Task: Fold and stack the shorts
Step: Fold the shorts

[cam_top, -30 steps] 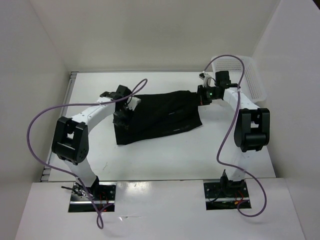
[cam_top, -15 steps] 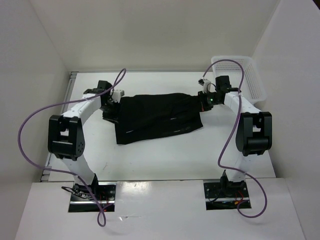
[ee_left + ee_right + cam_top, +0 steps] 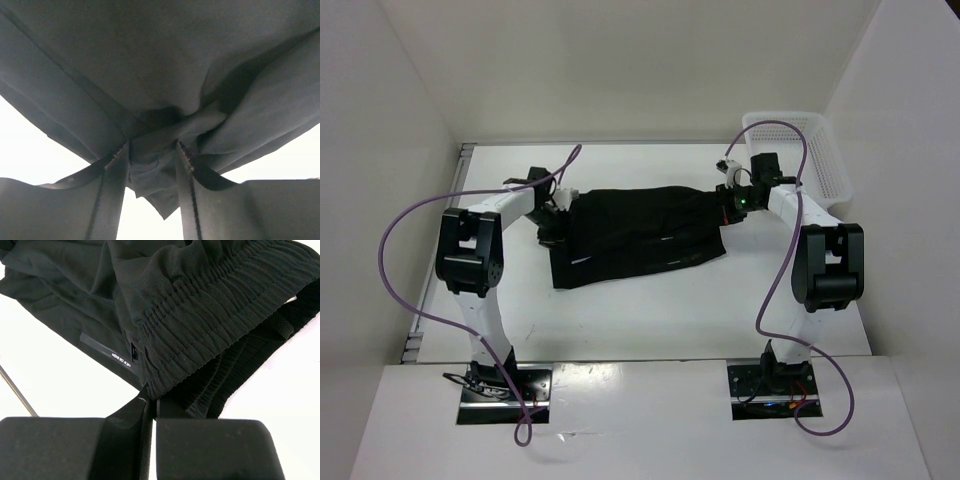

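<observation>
White-walled booth, with a white table [image 3: 650, 310] as its floor. Across the far middle of that table, black shorts [image 3: 640, 235], spread mostly flat, long axis running left to right, right end a touch farther back. Elastic waistband [image 3: 215, 315] at the right end; at the left end, too bunched to tell which part.

At the left end, left pincer [image 3: 552, 208], about half open and closing on a thick wad of cloth, wedged between both fingers [image 3: 112, 200] in the wrist view. At the right end, right pincer [image 3: 725, 200], closed almost to nothing on the waistband's edge, a thin fold nipped between the tips.

No arm nearer than the other: one at each end of the long axis, cloth stretched between. Probably set up for a lift and a carry of one end over the other along that axis.

Room for it: broad bare strip on the near side, toward the arm bases. Less at the back, close to the rear wall. Table's left edge not far from the left pincer. White basket [image 3: 800, 150] in the far right corner, just behind the right pincer, apart from the cloth; best kept clear of on any swing.
</observation>
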Controlling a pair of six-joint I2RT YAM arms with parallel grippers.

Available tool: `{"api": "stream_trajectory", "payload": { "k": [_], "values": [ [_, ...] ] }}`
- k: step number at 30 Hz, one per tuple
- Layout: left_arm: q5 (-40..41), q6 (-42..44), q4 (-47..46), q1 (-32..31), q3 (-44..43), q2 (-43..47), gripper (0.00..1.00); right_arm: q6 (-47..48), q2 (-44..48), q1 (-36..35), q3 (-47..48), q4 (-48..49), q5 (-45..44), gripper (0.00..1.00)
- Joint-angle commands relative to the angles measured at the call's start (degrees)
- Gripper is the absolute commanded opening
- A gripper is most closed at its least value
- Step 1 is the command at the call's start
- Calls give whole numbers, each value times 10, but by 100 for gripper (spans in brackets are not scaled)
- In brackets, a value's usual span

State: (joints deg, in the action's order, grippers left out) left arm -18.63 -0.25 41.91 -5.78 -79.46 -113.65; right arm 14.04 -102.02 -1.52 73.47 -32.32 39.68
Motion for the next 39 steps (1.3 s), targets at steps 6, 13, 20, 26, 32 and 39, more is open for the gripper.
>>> {"api": "stream_trajectory", "payload": {
  "k": [6,13,20,26,32,39],
  "values": [
    [-81,3,44,6,-18,-1,5,11,27,-4,-3,2,1,0],
    [-115,3,44,6,-17,43,0,11,16,-4,19,2,7,0],
    [-81,3,32,77,-143,106,0,62,11,-4,98,-11,-14,0],
    [-59,3,46,50,-47,201,0,236,30,-4,85,-114,-60,0],
    [-46,3,46,33,101,248,0,309,50,-10,-7,-142,-106,0],
    [-11,3,25,23,192,253,0,334,55,-27,-62,-142,-169,0]
  ]
}}
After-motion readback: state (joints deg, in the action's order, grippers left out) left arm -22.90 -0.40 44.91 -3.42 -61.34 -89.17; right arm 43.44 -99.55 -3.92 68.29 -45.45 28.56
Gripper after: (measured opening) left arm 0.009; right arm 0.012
